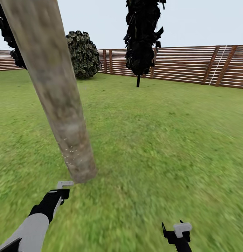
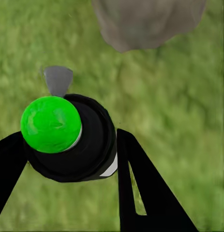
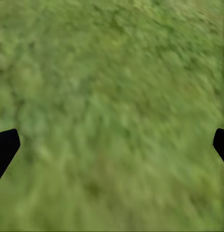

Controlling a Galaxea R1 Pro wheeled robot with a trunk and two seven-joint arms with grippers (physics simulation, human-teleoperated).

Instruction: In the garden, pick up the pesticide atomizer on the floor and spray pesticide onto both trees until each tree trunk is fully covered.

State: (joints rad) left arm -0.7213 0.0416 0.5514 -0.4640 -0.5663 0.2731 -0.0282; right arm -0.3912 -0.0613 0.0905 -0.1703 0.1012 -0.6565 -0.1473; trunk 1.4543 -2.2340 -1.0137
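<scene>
Left claw [image 2: 68, 159] pinches round black-topped atomizer [image 2: 73, 140] near mottled trunk [image 1: 55, 91]; right claw [image 3: 112, 145] spread.

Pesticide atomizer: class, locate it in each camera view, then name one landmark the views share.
Head view: pesticide atomizer lower left, in the left hand, beside the tree trunk.
Left wrist view: between the fingers, black top with green spot.
Right wrist view: blurred grass.
Shared landmark: the trunk's base, head and left wrist views.
</scene>
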